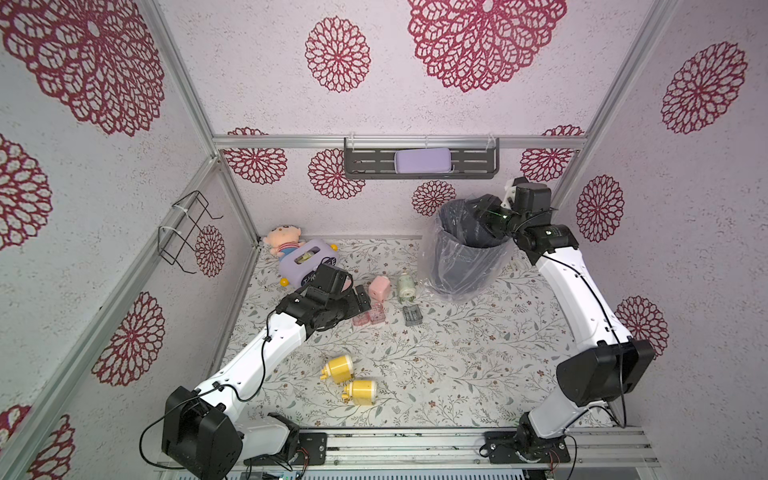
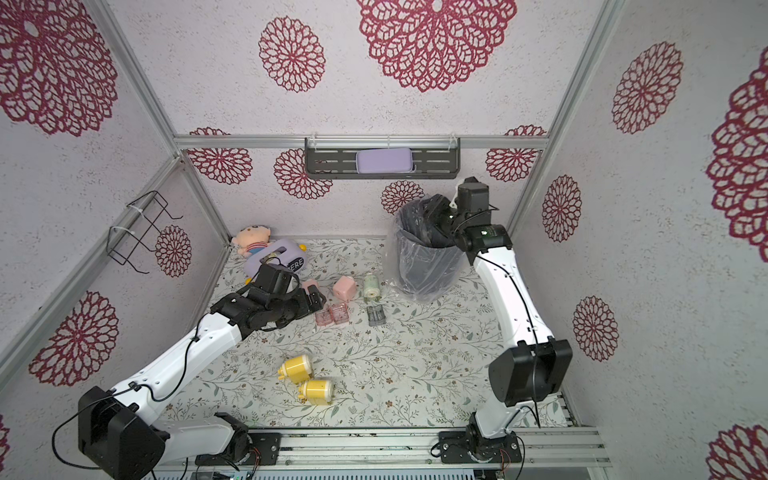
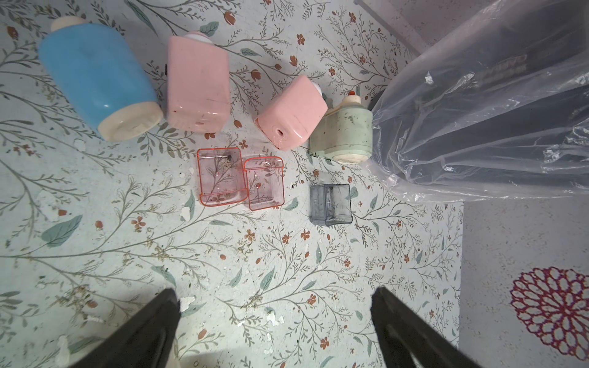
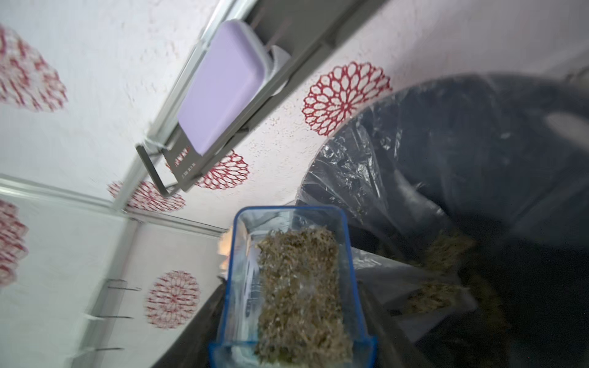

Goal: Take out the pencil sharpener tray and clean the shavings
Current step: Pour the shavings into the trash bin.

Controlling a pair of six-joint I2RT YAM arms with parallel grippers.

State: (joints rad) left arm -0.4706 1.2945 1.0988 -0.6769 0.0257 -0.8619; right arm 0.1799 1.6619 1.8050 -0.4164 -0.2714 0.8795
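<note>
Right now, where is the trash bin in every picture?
In a top view: trash bin at the mat's back, right side.
In a top view: bin there too.
Left wrist: bin beside the green sharpener.
Right wrist: bin beside the blue tray.
Shared landmark: purple box on the wall shelf, missing only from left wrist.

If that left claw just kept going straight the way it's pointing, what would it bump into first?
Probably the flowered table cover, since the open left claw seems to tilt downward. If it cleared that, a clear pink tray lies straight ahead. Depth is hard to judge.
</note>
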